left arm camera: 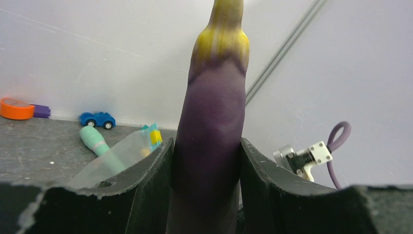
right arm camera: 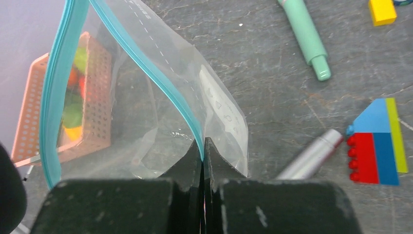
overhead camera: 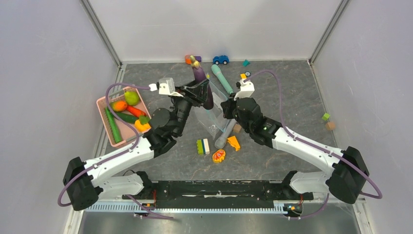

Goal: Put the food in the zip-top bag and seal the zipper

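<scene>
I see the zip-top bag [overhead camera: 213, 117] mid-table, its edge pinched flat between my right gripper's [right arm camera: 203, 146] pressed-together fingers. To its left the pink basket [overhead camera: 101, 105] holds the other food [overhead camera: 127, 109], while my left gripper [left arm camera: 207, 146] clamps the purple eggplant [left arm camera: 209, 112] near the bag. The teal zipper [right arm camera: 53, 97] gapes open.

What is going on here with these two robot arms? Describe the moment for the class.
The left gripper is clamped on a purple plastic toy eggplant with a yellow stem end, holding it up by the mouth of the clear plastic zip-top bag. The right gripper pinches the bag at its teal zipper strip, keeping the mouth spread open. The zipper is not sealed. The other toy fruits and vegetables lie in the pink slotted basket to the left.
</scene>
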### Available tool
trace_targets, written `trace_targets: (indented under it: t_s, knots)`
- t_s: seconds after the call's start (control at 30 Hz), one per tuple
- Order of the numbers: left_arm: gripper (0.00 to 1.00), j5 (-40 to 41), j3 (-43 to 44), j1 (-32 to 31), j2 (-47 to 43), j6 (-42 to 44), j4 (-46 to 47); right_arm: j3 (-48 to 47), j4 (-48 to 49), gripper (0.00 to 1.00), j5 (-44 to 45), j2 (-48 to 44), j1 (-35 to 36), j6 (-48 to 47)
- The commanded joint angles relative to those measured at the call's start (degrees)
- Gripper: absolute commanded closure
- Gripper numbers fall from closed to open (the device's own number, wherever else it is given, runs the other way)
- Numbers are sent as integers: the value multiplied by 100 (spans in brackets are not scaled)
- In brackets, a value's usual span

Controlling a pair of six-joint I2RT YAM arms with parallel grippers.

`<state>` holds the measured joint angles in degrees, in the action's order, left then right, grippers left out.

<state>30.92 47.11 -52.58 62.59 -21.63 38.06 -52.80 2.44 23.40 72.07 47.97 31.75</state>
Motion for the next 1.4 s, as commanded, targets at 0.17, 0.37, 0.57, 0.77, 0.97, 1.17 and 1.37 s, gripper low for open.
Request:
trace_targets:
  t_s: [0.17, 0.37, 0.57, 0.77, 0.97, 1.17, 1.37]
  knots:
    - [98, 496, -263, -81, 543, 461, 677, 680, 1264, 100, -232, -325, 9, 697]
    - [98, 902, -438, -244, 829, 824, 579, 775, 1286, 100, -452, -365, 11, 766]
    - [98, 939, -818, -309, 842, 590, 98, 910, 1405, 100, -608, -449, 11, 810]
    - [56, 733, -950, -426, 722, 539, -339, 906, 1465, 100, -728, -377, 11, 833]
    - [2, 482, -1044, -479, 409, 439, -637, 893, 1458, 100, -777, -357, 16, 797]
    - [0, 555, -713, -490, -121, -9, -2031, 932, 1455, 100, -842, -359, 12, 649]
    - [0, 1255, -458, -482, -840, -1005, -4277, 1110, 1546, 100, -861, -493, 12, 596]
